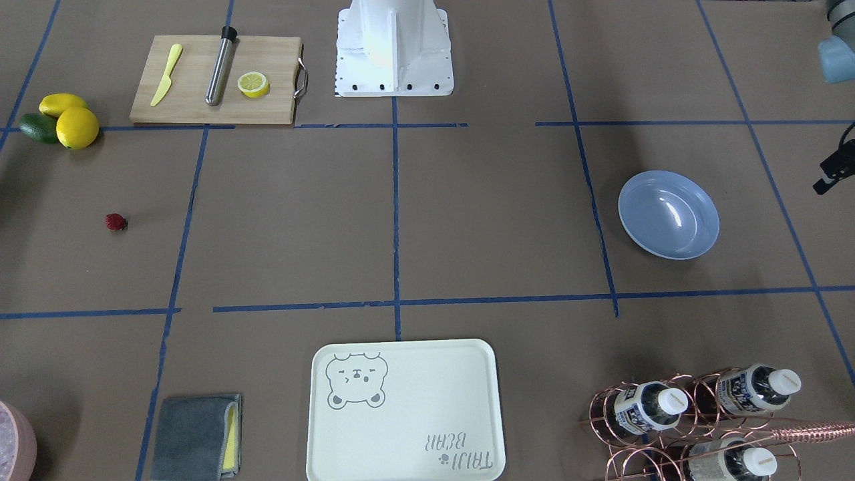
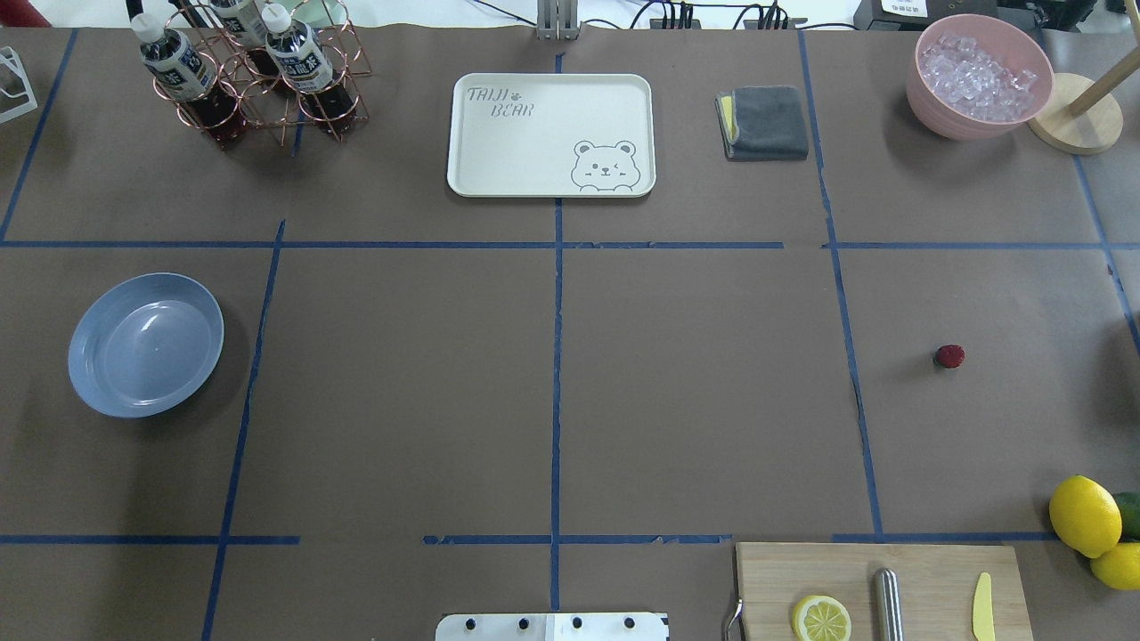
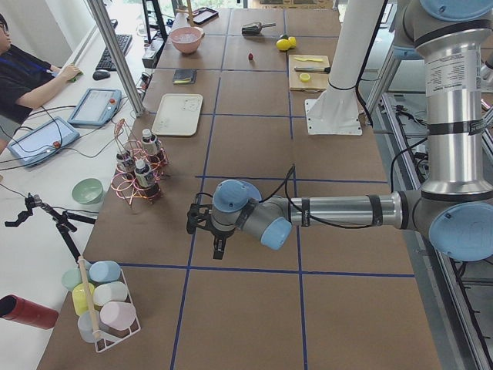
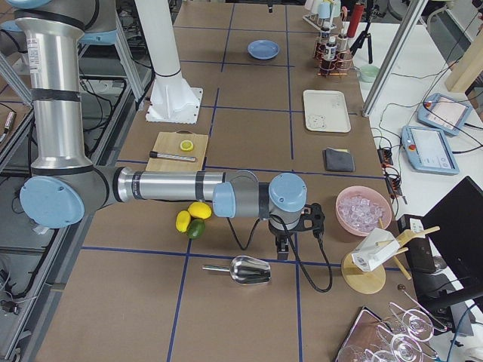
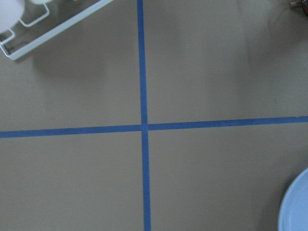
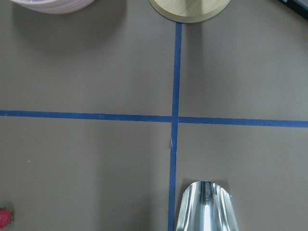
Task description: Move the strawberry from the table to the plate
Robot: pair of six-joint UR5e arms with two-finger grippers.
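The strawberry (image 2: 949,356), small and dark red, lies alone on the brown table (image 2: 695,401) on my right side, also seen in the front view (image 1: 115,222) and at the bottom-left corner of the right wrist view (image 6: 4,217). The light-blue plate (image 2: 145,344) sits empty far across on my left side (image 1: 668,214); its rim shows in the left wrist view (image 5: 294,208). My left gripper (image 3: 218,248) hangs over the table's left end, beyond the plate. My right gripper (image 4: 281,247) hangs over the right end, past the strawberry. Both are open.
A cutting board (image 2: 882,588) with a lemon slice, metal rod and yellow knife lies near my base. Lemons (image 2: 1084,515) and an avocado sit at the right. A bear-print tray (image 2: 550,133), grey cloth (image 2: 764,122), bottle rack (image 2: 240,71), ice bowl (image 2: 978,76) and metal scoop (image 4: 245,269) ring the table.
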